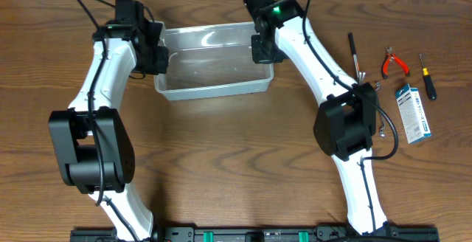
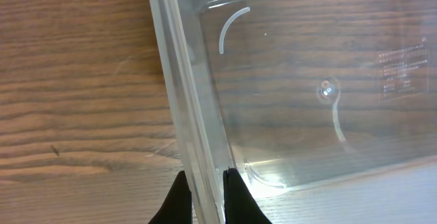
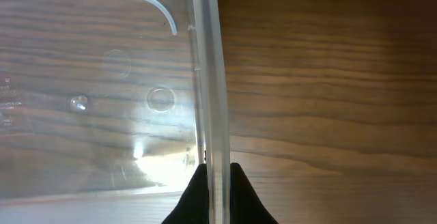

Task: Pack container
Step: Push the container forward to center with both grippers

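Overhead view: the container [image 1: 214,68] is toward the far middle of the desk [image 1: 236,139], long side running left to right, and you can see the wood grain straight through its clear floor. Both arms are on it, one per short end. The left end effector [image 1: 160,56] is at the container's left wall and the right end effector [image 1: 264,49] is at its right wall, so the container is basically sandwiched between the two. The left wrist cam makes it pretty clear: the two black fingers [image 2: 179,200] are pinched on the clear wall, one on the outside over the wood and one on the inside over the container floor, with the rim running up and away from them. Same deal on the right wrist cam: fingers [image 3: 198,197] clenched tight on the wall, rim going straight up the frame, container interior to the left and bare desk to the right. Can't tell if the container is resting on the desk or lifted a hair. Off to the right, well apart from the container, there are red pliers [image 1: 394,63], a screwdriver [image 1: 428,78] and a small blue-and-white box [image 1: 412,113].
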`<state>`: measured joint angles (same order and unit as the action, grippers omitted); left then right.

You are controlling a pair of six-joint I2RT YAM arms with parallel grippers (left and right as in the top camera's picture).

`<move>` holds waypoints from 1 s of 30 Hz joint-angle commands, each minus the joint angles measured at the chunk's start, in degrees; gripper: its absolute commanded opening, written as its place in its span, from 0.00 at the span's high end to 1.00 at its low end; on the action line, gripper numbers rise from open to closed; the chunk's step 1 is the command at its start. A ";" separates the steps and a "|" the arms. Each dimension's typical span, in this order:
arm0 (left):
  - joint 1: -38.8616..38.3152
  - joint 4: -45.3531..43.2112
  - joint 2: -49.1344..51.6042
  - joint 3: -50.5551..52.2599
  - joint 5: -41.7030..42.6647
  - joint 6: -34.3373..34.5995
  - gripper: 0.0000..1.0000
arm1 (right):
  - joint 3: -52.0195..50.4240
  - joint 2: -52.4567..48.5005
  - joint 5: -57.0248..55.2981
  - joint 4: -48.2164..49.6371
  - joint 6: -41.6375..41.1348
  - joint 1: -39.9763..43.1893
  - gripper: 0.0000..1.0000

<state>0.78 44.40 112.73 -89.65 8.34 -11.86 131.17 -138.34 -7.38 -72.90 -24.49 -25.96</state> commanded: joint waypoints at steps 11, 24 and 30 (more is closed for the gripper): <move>-7.08 -0.50 0.61 0.48 1.51 0.20 0.94 | 0.04 0.24 -1.09 -2.16 -0.07 3.87 0.99; -10.49 -1.44 0.61 0.48 1.51 0.22 0.94 | 0.04 0.24 -1.68 -4.85 0.00 8.00 0.99; -10.51 -1.51 0.61 0.48 1.51 0.20 0.93 | 0.04 0.24 -1.64 -5.79 0.11 8.90 0.60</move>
<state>-8.71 42.06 112.73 -89.65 7.42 -10.55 131.17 -137.93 -7.40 -78.39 -23.03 -18.09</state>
